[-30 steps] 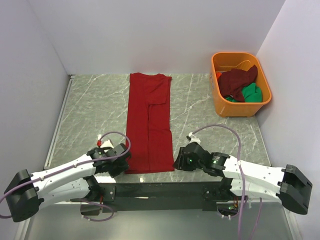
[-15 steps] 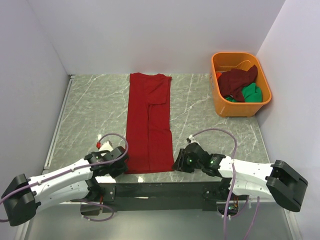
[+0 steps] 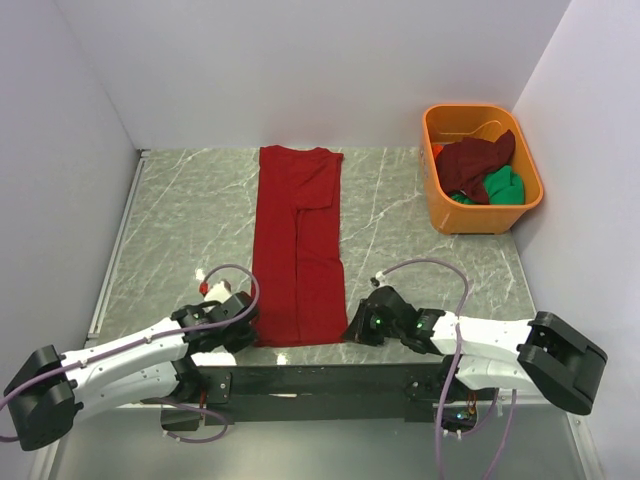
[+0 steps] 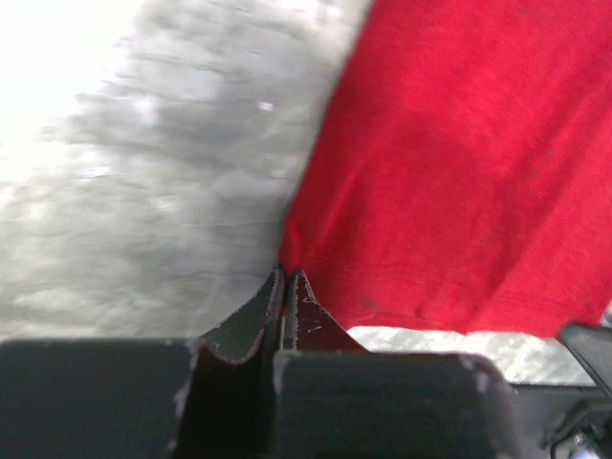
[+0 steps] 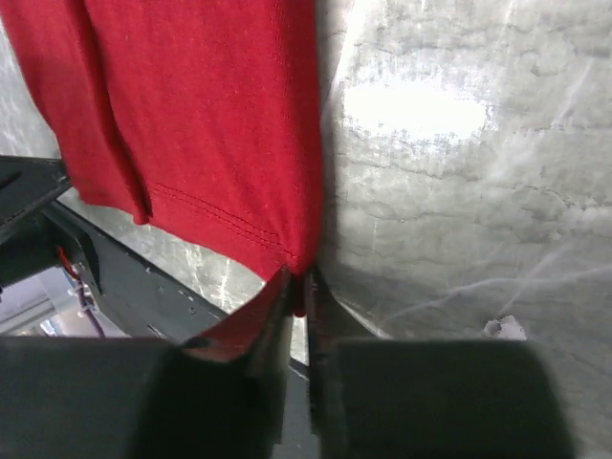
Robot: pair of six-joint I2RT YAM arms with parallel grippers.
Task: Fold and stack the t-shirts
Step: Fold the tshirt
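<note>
The bright red t-shirt lies folded into a long narrow strip down the middle of the table, collar end at the back. My left gripper is at its near left corner. In the left wrist view the jaws are pressed together at that corner of the red cloth. My right gripper is at the near right corner. It is shut with the hem of the red t-shirt pinched between its fingers. A dark maroon t-shirt and a green t-shirt lie bunched in the tub.
The orange plastic tub stands at the back right, next to the right wall. The grey marble tabletop shows on both sides of the shirt. White walls close in the back and both sides. A dark bar runs along the near edge by the arm bases.
Both grippers have closed on the near corners of the red t-shirt. The arms have settled slightly lower and nearer to the hem. The shirt itself has not moved.
</note>
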